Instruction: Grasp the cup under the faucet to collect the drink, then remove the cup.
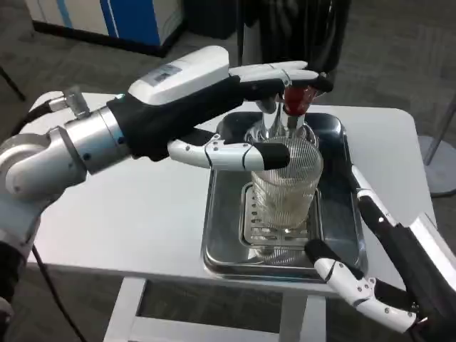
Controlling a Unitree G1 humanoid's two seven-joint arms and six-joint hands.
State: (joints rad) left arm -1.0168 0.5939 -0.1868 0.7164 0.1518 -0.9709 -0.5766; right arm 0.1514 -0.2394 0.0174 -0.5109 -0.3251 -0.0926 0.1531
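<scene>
**Cup on drip grate under faucet, left hand at the tap**

Clear ribbed glass cup (286, 182) stands upright on the slotted grate of the shiny steel drip tray (221, 249), directly below the chrome faucet with red tap handle (296, 100). Tray sits toward the surface's (135, 214) near edge, right of middle. Some pale liquid seems to be in the cup's lower part; level hard to read.

Left hand (246, 117) is spread around the faucet: upper fingers reach the red handle, lower finger lies across the cup's rim. Whether it presses the handle or grips the cup, cannot tell.

Right hand (363, 285) hovers near the tray's near right corner, fingers apart, holding nothing.

Handling: glass looks rigid, breakable, slick; ribs help. Heavier once filled. Best hold is around the mid wall, kept upright, lifted clear of the spout.
</scene>
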